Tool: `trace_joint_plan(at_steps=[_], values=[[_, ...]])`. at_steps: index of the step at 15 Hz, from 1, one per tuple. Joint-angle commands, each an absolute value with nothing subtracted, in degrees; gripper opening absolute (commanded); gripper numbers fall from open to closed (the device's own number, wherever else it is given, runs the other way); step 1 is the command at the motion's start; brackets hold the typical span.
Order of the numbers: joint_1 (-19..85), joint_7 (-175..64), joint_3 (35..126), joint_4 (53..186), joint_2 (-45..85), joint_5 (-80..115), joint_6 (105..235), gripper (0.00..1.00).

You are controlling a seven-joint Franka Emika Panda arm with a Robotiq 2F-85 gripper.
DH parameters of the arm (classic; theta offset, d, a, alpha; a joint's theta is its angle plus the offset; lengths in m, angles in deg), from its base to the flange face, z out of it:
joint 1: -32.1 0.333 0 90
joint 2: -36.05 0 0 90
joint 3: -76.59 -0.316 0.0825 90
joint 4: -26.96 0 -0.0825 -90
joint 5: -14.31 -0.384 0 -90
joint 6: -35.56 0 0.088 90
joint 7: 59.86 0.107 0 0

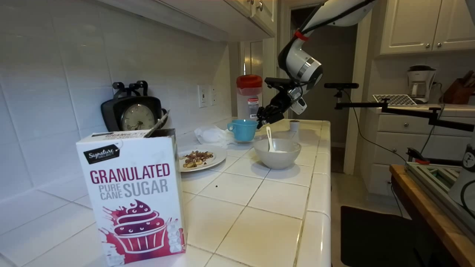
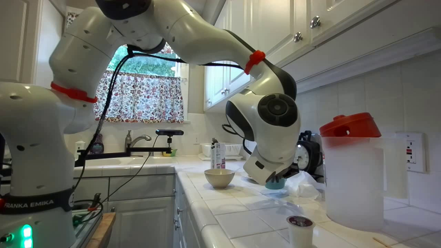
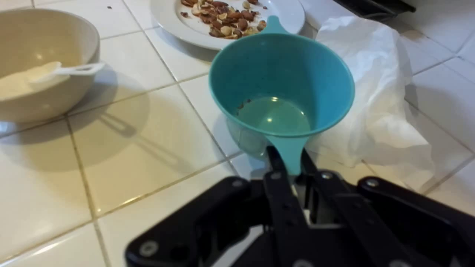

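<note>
As the wrist view looks down, we see a deep, round cup of smooth teal plastic (image 3: 282,81) over a white-tiled counter (image 3: 185,122). The black two-fingered gripper (image 3: 291,161) is clamped on the cup's flat near handle (image 3: 292,148), one finger on each side, just outside the rim; a far handle (image 3: 274,25) points away. Dark crumbs (image 3: 241,106) lie inside. Beyond the cup is a round white plate (image 3: 178,31) of mixed brown nuts (image 3: 233,18); just beside it, to the right, a crumpled white sheet (image 3: 378,111); to the left, a beige bowl (image 3: 52,105) holding pale powder (image 3: 13,85) and a white plastic spoon (image 3: 79,69). We judge the cup light, stiff and hard to break, though its smooth surface may slip and its body, reaching out beyond a narrow handle, could twist or tip. Holding close to the rim, as here, seems soundest.

In an exterior view, we find the cup well behind an upright white-and-magenta cardboard sugar box (image 1: 133,200); the far handle shows as a small loop that would also give a hold. A black-cased clock (image 1: 137,118) stands by the wall.

In an exterior view, the white jointed robot arm (image 2: 203,38) leaves only a teal patch of the cup visible, so we cannot tell whether its base touches the counter. A tall frosted plastic pitcher (image 2: 355,182) with a tilted red lid (image 2: 351,124) stands nearer, as does a small white pod (image 2: 300,236).
</note>
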State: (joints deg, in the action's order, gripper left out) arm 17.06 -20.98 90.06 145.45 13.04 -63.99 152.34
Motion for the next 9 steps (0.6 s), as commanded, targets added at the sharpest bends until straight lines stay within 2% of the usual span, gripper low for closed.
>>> trace_joint_plan(at_steps=[1, 9], values=[[16.5, -17.5, 90.8, 145.7, 12.5, -63.2, 149.1, 0.03], [16.5, -14.9, 91.9, 146.5, 11.1, -63.5, 148.0, 0.03]])
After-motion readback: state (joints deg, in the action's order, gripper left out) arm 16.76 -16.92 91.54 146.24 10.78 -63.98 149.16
